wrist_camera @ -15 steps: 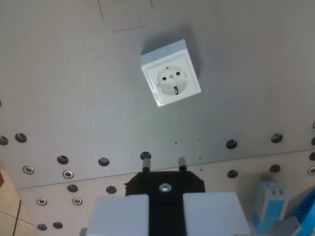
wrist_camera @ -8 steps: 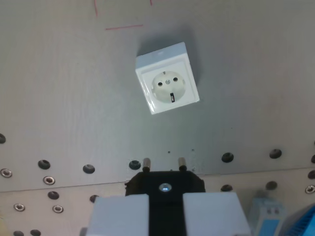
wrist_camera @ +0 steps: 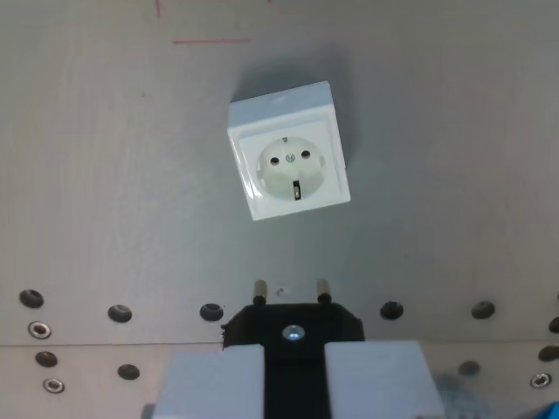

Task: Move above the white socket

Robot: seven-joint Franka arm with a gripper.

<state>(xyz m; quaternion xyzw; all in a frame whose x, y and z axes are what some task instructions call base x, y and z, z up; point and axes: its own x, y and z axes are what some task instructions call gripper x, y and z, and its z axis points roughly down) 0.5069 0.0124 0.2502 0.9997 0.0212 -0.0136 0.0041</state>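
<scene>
Approaching: the step in hand, judged not yet finished.
Gripper (wrist_camera: 293, 371): clamped on a black plug (wrist_camera: 293, 327), pins pointing forward.
White socket (wrist_camera: 288, 150): lies ahead of the pins, apart from them, slightly rotated.
Next: forward travel is needed until the pins are centred over it.

Dim, flat light, soft shadow beyond the socket (wrist_camera: 289, 152) (edges blurry).
</scene>
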